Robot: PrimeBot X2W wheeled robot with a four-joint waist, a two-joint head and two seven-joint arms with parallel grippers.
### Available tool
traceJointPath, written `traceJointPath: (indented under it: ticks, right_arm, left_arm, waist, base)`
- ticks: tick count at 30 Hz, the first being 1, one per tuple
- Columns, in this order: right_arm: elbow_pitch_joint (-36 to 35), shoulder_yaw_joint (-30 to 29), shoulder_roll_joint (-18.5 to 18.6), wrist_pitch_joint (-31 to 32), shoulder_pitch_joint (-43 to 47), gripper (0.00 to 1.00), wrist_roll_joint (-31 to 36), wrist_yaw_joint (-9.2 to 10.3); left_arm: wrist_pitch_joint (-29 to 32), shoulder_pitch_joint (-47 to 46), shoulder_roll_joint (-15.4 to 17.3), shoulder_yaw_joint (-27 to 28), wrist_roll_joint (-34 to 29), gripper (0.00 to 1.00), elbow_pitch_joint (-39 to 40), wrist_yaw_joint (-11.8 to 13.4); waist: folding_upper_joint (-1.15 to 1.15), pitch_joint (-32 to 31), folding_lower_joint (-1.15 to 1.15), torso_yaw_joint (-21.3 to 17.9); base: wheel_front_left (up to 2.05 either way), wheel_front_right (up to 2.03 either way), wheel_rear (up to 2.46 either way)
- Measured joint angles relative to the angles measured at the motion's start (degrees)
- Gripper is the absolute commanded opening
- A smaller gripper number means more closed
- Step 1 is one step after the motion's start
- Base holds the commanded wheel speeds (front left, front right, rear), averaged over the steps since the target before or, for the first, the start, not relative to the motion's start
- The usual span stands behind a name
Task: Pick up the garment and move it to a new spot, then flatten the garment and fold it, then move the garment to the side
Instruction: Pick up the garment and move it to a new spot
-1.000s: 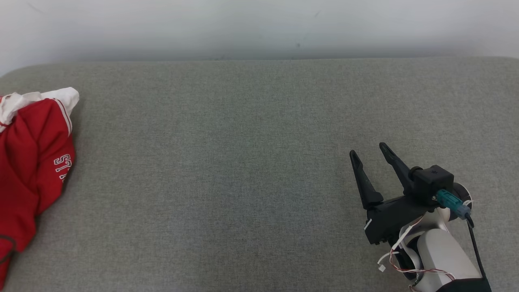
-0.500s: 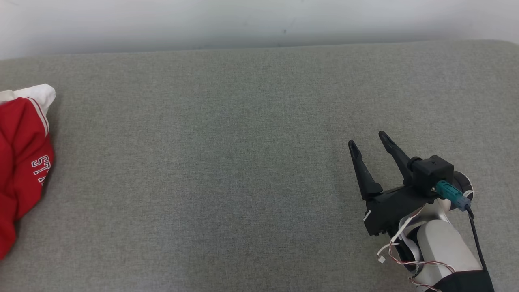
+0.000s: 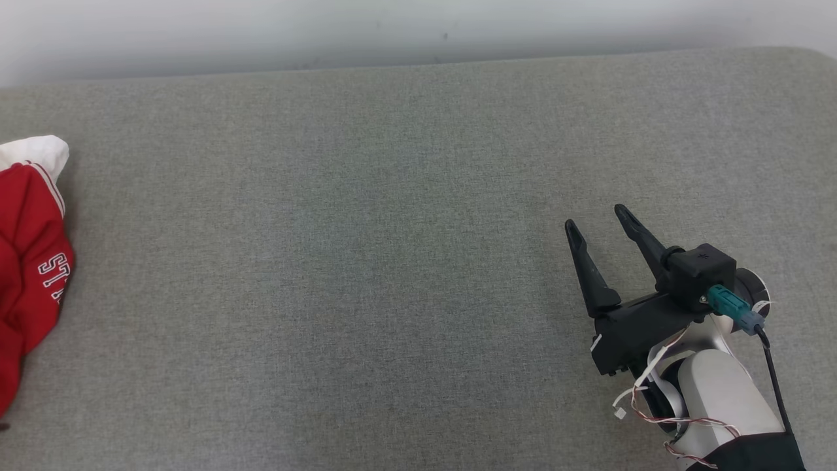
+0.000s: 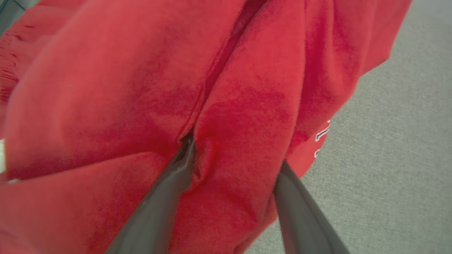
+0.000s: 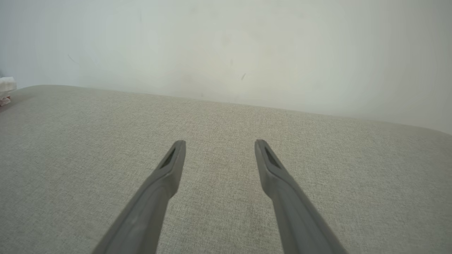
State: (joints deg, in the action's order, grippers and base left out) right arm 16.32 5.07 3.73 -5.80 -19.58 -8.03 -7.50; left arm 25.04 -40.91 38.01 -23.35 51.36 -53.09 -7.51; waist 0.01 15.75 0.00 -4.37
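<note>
The garment [image 3: 29,275] is a crumpled red jersey with white trim and white lettering, lying at the far left edge of the head view, partly cut off. In the left wrist view its red cloth [image 4: 141,88] bulges close to the camera. My left gripper [image 4: 236,152] is pressed into it with the fingers spread and a ridge of fabric between them; the fingertips are sunk in the folds. My right gripper [image 3: 595,218] hovers open over bare upholstery at the lower right, far from the garment, with nothing between its fingers [image 5: 219,142]. A white scrap of the garment [image 5: 6,86] shows at the left edge there.
A wide grey fabric-covered surface [image 3: 366,261] stretches between the garment and my right arm. A pale wall [image 3: 418,26] runs along its far edge, and the surface rounds off at the far right corner [image 3: 811,59].
The head camera has shifted, so the garment sits further toward the picture's left edge and the wall line has risen. My right gripper stays open in much the same place.
</note>
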Motion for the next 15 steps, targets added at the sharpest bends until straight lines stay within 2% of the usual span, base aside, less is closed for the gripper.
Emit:
traceJointPath:
  ticks: [1,3,15]
  right_arm:
    - [-0.04,0.03,0.0,0.12,-0.01,1.0,0.07,0.01]
    - [-0.16,0.02,-0.03,0.26,-0.01,1.0,0.36,0.0]
    - [1.08,0.54,-0.36,-0.31,0.34,1.0,0.04,0.0]
  left_arm:
    - [-0.36,-0.02,0.14,-0.52,0.16,0.0,0.29,0.0]
    - [-0.53,-0.04,0.47,-1.65,0.64,0.0,0.91,0.0]
    - [-10.92,-4.47,4.3,-7.26,0.87,0.0,7.2,0.0]
  waist:
    - [0.0,-0.04,0.0,0.07]
    - [0.0,-0.2,0.0,0.26]
    - [0.0,-2.87,0.0,1.73]
  base:
    - [0.0,0.0,0.0]
    - [0.0,0.0,0.0]
    - [0.0,0.0,0.0]
